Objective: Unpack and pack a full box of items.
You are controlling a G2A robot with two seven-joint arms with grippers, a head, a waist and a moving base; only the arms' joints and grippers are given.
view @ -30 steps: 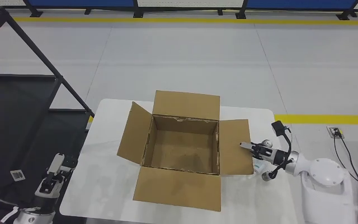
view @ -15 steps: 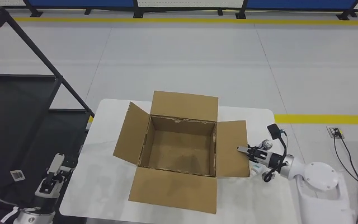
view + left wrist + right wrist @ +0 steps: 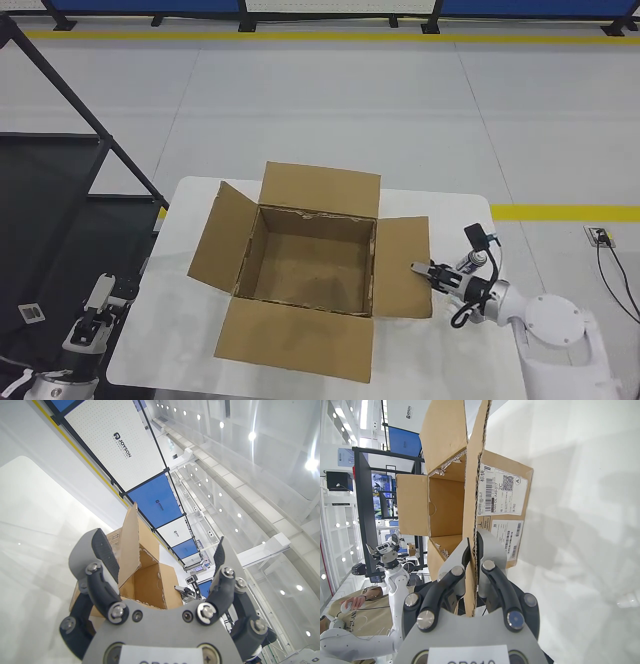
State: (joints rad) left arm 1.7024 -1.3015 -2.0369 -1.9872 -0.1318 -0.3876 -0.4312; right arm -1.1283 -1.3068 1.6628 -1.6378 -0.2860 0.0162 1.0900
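Note:
A brown cardboard box (image 3: 244, 256) stands on the white table (image 3: 440, 215) with all its flaps folded outward. Inside it I see only the bare cardboard floor. My right gripper (image 3: 421, 271) is at the outer edge of the box's right flap (image 3: 400, 262), shut on it. In the right wrist view the flap's (image 3: 473, 475) edge runs between the pinched fingers of the right gripper (image 3: 473, 547), beside the labelled box wall (image 3: 505, 500). My left gripper (image 3: 99, 296) sits off the table's near left corner. It is the left gripper (image 3: 160, 547) standing open with nothing in it, the box (image 3: 150, 580) beyond.
A black metal frame (image 3: 80, 110) and dark panel stand left of the table. Small items are on the table to the right of the box, and bare table surface lies along its near left edge (image 3: 150, 330). A yellow floor line (image 3: 560, 212) runs behind.
The right gripper has moved left while holding the flap, and the whole box has slid left across the table with it. The left arm has kept still.

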